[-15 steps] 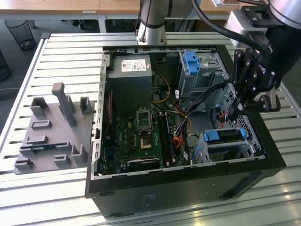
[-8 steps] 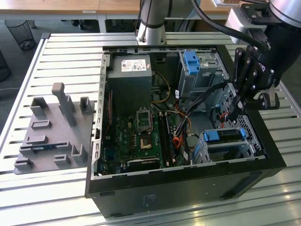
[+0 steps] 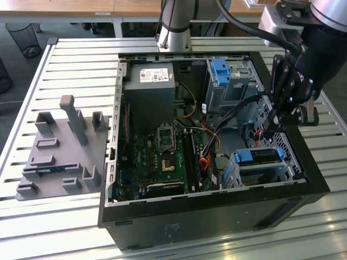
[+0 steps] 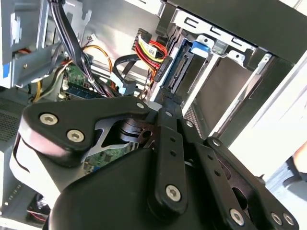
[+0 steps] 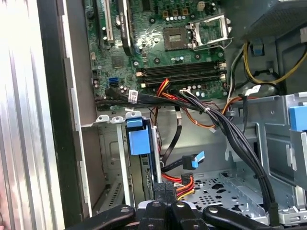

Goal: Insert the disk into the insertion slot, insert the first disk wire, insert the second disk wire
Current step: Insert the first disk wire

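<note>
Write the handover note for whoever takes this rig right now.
Pincer: shut, tips at the disk's connector edge; whether it grips anything is unclear.
Disk: sitting in the insertion slot.
Red-yellow wire bundle: its black plug lies at the disk's edge; seating unclear.
Blue-tipped cable: blue end hanging free.
Done: disk in. Left: both wires unconfirmed.
</note>
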